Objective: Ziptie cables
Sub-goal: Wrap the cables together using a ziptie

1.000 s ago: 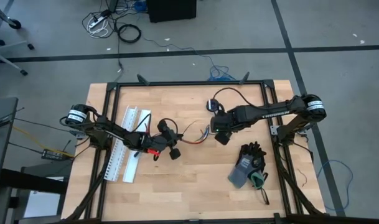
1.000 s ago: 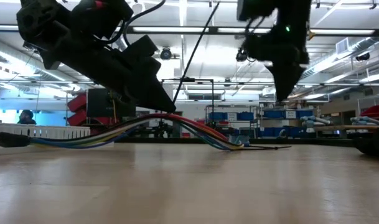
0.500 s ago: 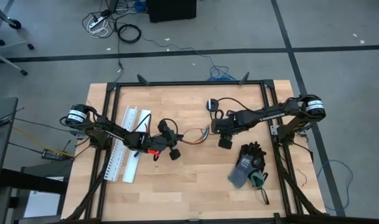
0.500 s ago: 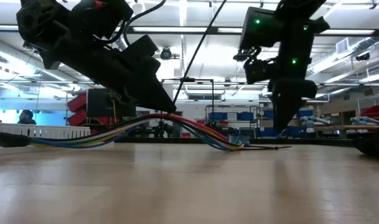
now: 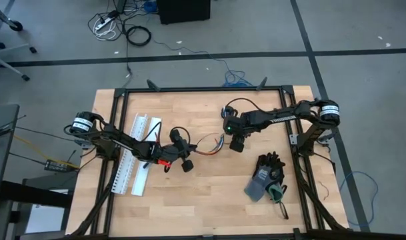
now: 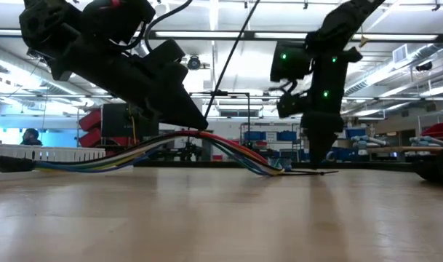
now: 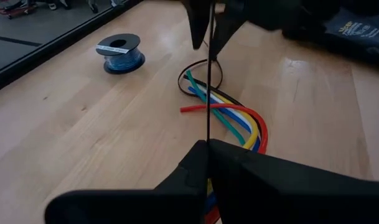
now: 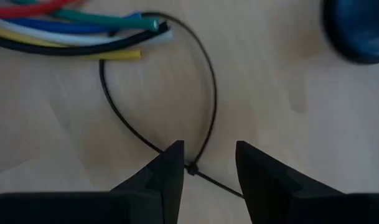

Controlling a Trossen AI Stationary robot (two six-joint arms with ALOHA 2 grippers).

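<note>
Hovering over the ziptie point(image 8: 209, 112) loop lying beside the cables' point(image 5: 206, 145) ends mid-table, the right gripper point(image 8: 209, 163) stands spread, astride its head. Left gripper point(image 5: 164, 159), pressed together, holds the cables raised. Best to pinch squarely on the head.

Almost no readable text in these pictures.

On the dark blue fabric glove point(image 7: 357, 28) at the right of the table, in the left wrist view, there is a small light printed mark, but its letters are too small to read. The small blue wire spool point(image 7: 119, 52) at the far side of the table carries a white label on its top with dark print, also not readable. The upper link of the dark right robot arm point(image 5: 283, 117) shows a pale line of lettering in the high view, too fine to read.
</note>
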